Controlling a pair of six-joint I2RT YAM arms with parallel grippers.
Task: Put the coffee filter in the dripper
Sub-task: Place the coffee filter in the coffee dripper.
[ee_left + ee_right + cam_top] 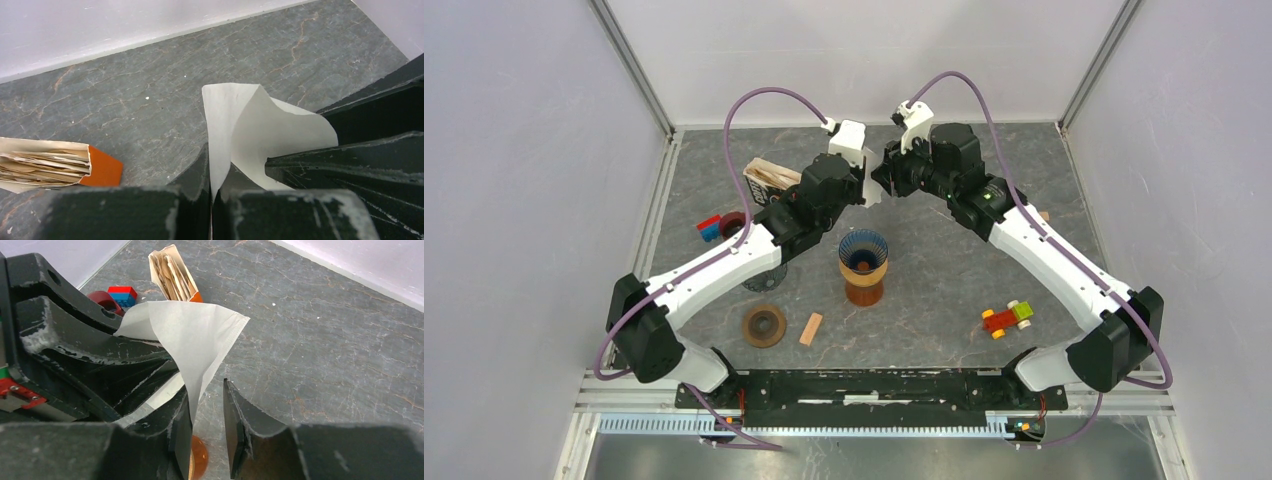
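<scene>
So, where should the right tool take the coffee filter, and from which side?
At its free edge, away from where the left tool pinches it. Come from the robot's right with the right tool astride that edge: the coffee filter is a thin sheet, so probably only a pinch across the paper holds.

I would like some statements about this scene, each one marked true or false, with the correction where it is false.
1. The left gripper is shut on the white coffee filter. True.
2. The coffee filter lies inside the dripper. False: it is held in the air beyond the dripper, which has no filter in it.
3. The right gripper has its jaws apart. True.
4. The toy car stands on the left arm's side of the table. False: it stands on the right arm's side.
5. The filter box is open and shows paper inside. True.
</scene>
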